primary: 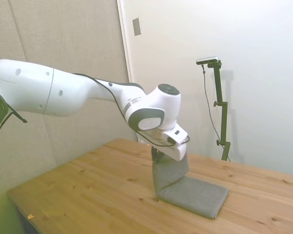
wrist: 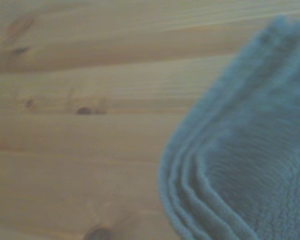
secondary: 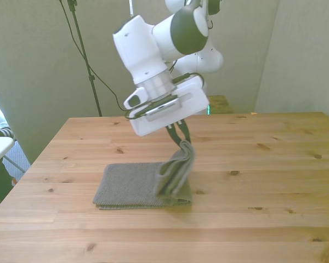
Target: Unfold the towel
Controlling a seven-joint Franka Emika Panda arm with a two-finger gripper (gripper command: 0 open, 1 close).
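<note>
Towel (secondary: 132,185) lies on the desk (secondary: 252,181), toward the front view's left, and we see it partly opened. Folded layers are flat on the wood. The other end is lifted into a standing flap (secondary: 178,170) at the side nearer the front view's right. In the side view the towel (primary: 195,194) forms an L, with the flap (primary: 168,171) rising almost upright from the flat part.

We find the gripper (secondary: 182,138) above that flap, its dark jaws closed together and pinching the flap's top edge. The white arm (primary: 63,92) reaches down to it at a slant, and the wrist head is tilted.

From the wrist view we see blurred folds of grey towel (wrist: 250,165), several layered edges curving side by side over bare wood (wrist: 80,125). We cannot tell from it how many layers are held.
</note>
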